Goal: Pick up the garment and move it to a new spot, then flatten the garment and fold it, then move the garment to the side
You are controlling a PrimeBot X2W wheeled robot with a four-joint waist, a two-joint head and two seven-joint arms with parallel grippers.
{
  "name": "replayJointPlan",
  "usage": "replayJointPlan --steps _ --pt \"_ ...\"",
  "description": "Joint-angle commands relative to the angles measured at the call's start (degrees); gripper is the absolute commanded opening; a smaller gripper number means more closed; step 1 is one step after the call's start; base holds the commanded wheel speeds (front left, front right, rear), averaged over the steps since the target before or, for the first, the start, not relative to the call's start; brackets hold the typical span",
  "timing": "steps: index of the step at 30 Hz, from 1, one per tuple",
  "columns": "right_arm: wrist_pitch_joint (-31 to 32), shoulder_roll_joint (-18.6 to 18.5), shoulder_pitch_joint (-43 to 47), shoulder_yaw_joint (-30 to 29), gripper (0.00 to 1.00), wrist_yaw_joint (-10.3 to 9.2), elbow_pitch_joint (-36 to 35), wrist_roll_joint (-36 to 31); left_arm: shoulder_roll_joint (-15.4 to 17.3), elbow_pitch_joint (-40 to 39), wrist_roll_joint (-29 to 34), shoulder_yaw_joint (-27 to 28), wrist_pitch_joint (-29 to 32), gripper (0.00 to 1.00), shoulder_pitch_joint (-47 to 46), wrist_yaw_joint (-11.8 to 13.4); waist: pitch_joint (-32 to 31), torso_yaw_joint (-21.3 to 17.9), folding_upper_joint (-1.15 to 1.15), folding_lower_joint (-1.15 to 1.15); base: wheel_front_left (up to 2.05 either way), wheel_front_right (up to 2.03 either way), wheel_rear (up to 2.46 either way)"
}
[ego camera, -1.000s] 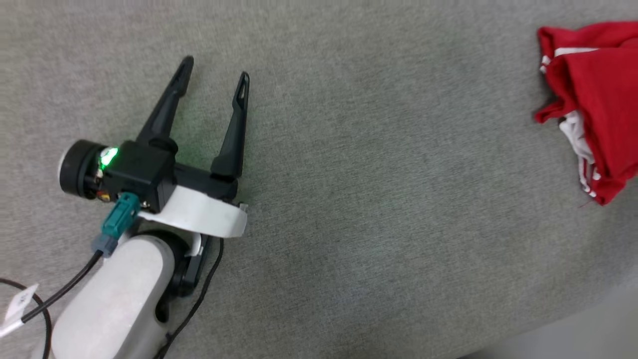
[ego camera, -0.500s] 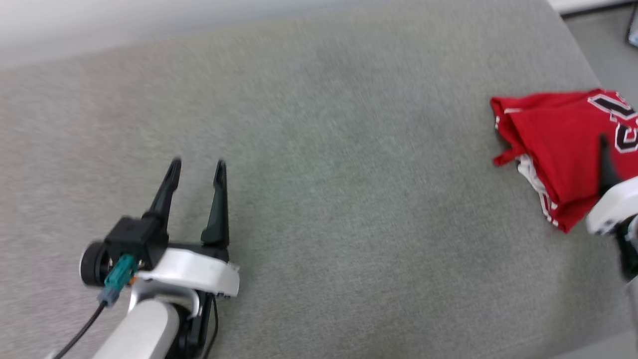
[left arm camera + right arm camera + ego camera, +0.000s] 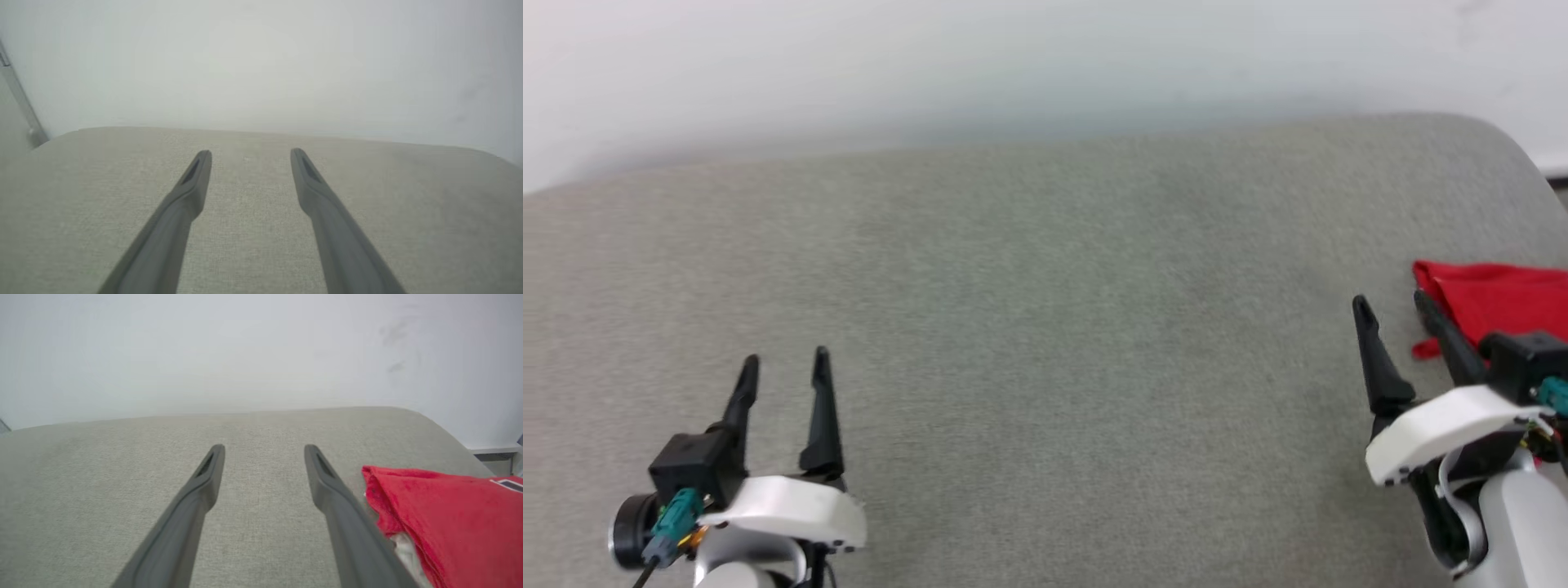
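Observation:
The garment [image 3: 1494,298], a folded red shirt, lies at the right end of the grey cushioned surface [image 3: 1045,327]. In the right wrist view the garment [image 3: 445,522] sits just right of my fingers, with a bit of white cloth under its red edge. My right gripper [image 3: 1392,300] hovers open beside the garment's left edge, nothing between its fingers; the same spread shows in its wrist view [image 3: 264,448]. My left gripper [image 3: 784,359] stands open and empty at the lower left, far from the garment, its fingers apart over bare fabric in the left wrist view [image 3: 247,152].
A pale wall [image 3: 1013,57] rises behind the surface's far edge. The surface's rounded right corner [image 3: 1515,147] drops off near the garment. A dark strip of floor and baseboard [image 3: 496,455] shows beyond that corner.
The head camera has tilted up and turned, so the wall now shows and the garment sits at the right edge. My right gripper has come into view beside the garment. Both grippers stay open.

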Motion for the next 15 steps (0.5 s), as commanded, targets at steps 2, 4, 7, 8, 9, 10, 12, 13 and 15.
replayJointPlan --steps 2,4,7,8,9,10,12,13,15 --pt "1.1 0.9 3.8 -0.3 1.00 -0.02 -4.8 -0.8 1.0 0.4 0.1 0.7 -0.2 1.00 1.7 -0.3 -2.9 2.4 0.00 0.01 0.00 0.00 0.00" --pt "2.4 1.5 6.4 -0.8 1.00 -0.02 -8.8 -1.6 1.8 0.1 -0.1 1.0 -0.2 1.00 2.7 -0.7 -3.9 2.8 0.00 0.01 0.00 0.00 0.00" --pt "4.2 2.9 10.8 -1.4 1.00 -0.02 -14.2 -2.6 2.6 -0.2 -0.6 1.0 -0.3 1.00 4.4 -1.6 -5.6 3.0 0.00 0.01 0.00 0.00 0.00" --pt "4.9 3.2 12.2 -1.6 1.00 -0.02 -16.0 -2.9 3.0 -0.2 -0.5 1.0 -0.3 1.00 4.9 -2.0 -6.2 2.9 0.00 0.01 0.00 0.00 0.00" --pt "5.5 3.7 13.5 -1.8 1.00 -0.02 -17.7 -3.1 3.1 -0.3 -0.8 0.9 -0.3 1.00 5.5 -2.3 -6.7 3.0 0.00 0.01 0.00 0.00 0.00" --pt "6.1 3.9 14.9 -2.1 1.00 -0.02 -19.2 -3.6 3.2 -0.5 -0.9 0.8 -0.3 1.00 5.9 -2.8 -7.1 3.0 0.00 0.01 0.00 0.00 0.00" --pt "7.3 4.6 17.1 -2.3 1.00 -0.02 -22.1 -4.0 3.4 -1.0 -1.5 0.9 -0.4 1.00 6.6 -4.0 -7.5 3.0 0.00 0.01 0.00 0.00 0.00" --pt "7.9 4.9 18.0 -2.3 1.00 -0.02 -23.3 -4.3 3.7 -0.8 -1.8 1.3 -0.3 1.00 6.9 -4.5 -7.8 3.0 0.00 0.01 0.00 0.00 0.00" --pt "8.8 5.3 19.6 -2.4 1.00 -0.02 -25.3 -4.6 3.9 -0.7 -2.1 1.7 -0.4 1.00 7.8 -5.4 -8.3 3.0 0.00 0.01 0.00 0.00 0.00"
